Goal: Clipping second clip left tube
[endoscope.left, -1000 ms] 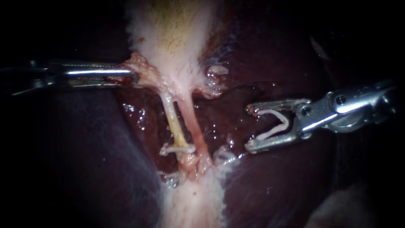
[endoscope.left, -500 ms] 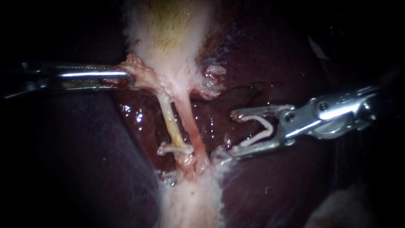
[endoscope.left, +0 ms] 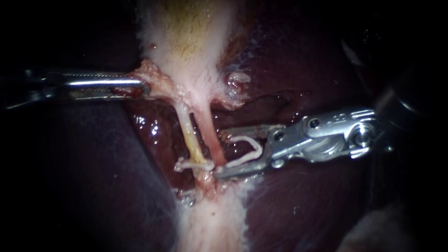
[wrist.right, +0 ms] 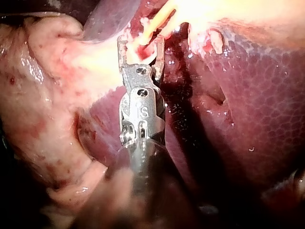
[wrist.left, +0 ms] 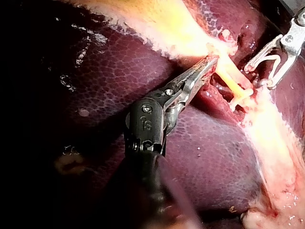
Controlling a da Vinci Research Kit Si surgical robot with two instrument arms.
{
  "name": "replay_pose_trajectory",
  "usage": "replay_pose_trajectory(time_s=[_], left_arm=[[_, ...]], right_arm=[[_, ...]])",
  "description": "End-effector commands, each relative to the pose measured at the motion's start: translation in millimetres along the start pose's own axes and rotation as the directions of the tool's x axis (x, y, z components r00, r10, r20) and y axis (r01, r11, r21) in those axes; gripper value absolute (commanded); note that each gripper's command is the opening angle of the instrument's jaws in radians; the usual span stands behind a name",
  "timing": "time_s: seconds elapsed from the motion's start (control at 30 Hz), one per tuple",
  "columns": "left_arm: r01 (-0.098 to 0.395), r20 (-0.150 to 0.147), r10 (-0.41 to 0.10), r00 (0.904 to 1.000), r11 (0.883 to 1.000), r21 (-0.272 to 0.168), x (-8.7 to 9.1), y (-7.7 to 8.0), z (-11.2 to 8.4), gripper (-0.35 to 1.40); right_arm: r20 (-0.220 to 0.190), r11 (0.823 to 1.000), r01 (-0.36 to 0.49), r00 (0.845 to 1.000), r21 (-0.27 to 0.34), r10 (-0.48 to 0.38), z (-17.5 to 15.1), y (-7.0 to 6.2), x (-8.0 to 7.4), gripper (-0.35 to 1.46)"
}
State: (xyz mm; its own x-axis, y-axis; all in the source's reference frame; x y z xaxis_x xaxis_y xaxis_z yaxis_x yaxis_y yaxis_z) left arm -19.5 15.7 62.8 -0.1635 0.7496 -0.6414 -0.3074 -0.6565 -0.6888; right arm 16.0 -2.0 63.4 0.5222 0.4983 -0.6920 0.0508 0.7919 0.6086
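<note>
Two tubes run down from the pale gallbladder (endoscope.left: 186,42): the yellowish left tube (endoscope.left: 189,135) and the pink right tube (endoscope.left: 211,140). A white clip (endoscope.left: 193,164) sits across the left tube's lower end. My left instrument (endoscope.left: 140,87) is shut on the tissue at the gallbladder's neck, holding it to the left. My right instrument (endoscope.left: 220,154) carries an open white clip (endoscope.left: 245,150) between its wide-apart jaws. Their tips lie against the right side of the right tube, just short of the left tube. In the right wrist view the jaws (wrist.right: 141,42) frame pink tissue, with the yellow tube (wrist.right: 155,23) ahead.
Dark red liver (endoscope.left: 93,177) lies on both sides of the tubes. A pale band of tissue (endoscope.left: 212,224) runs down below them. A small pale tag (endoscope.left: 238,79) sticks up right of the gallbladder's neck. The left wrist view shows the left instrument (wrist.left: 205,67) near the tube (wrist.left: 233,78).
My right instrument has moved left and slightly down with its clip, from well clear of the tubes to touching the right tube. The left instrument has held its grip.
</note>
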Motion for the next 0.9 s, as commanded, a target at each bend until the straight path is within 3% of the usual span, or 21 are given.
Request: replay_pose_trajectory(time_s=[0.03,0.9], left_arm=[[0.0,0.0,0.0,1.0,1.0,0.0,0.0,0.0,0.0,-0.35],[0.0,0.0,0.0,1.0,1.0,0.001,0.0,0.1,0.1,-0.35]], right_arm=[[0.0,1.0,-0.004,1.0,0.004,0.004,0.3,0.1,-0.1,0.5],[0.004,0.999,-0.037,0.999,-0.002,0.037,5.4,3.5,-2.7,0.5]])
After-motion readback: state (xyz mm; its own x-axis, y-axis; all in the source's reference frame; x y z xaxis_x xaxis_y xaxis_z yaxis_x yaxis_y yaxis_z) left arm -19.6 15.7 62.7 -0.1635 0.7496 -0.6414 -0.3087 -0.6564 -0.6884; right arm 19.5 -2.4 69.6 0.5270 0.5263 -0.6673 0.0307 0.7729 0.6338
